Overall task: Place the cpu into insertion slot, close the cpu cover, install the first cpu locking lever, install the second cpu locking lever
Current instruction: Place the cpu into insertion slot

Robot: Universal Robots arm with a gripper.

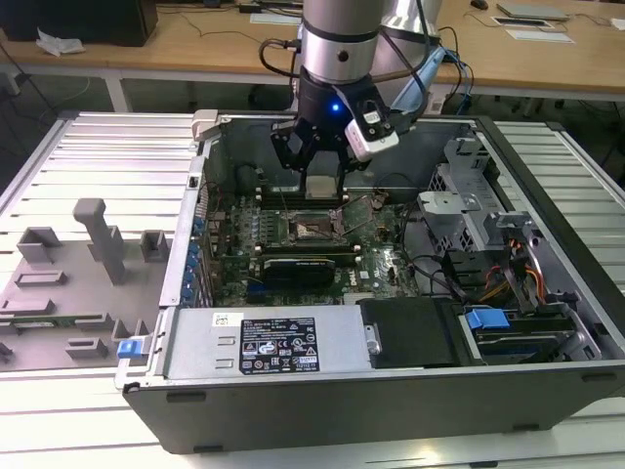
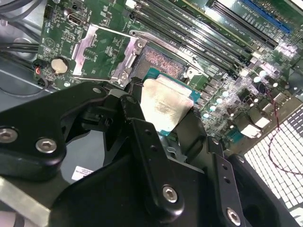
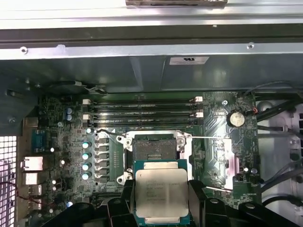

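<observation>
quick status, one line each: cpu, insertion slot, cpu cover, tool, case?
cpu: held in the tool, above the board, not seated.
tool: shut on the cpu.
insertion slot: empty, uncovered.
cpu cover: flipped open, lying beside the insertion slot.
computer case: open, side panel off.

A silver-grey cylindrical arm (image 1: 337,34) carries a black end effector (image 1: 322,188) with a blue light (image 1: 335,107), black cables (image 1: 278,43) and silver screws (image 2: 169,194).

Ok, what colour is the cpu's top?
The cpu is pale silvery-beige on top, green-edged; best in the first wrist view.
</observation>
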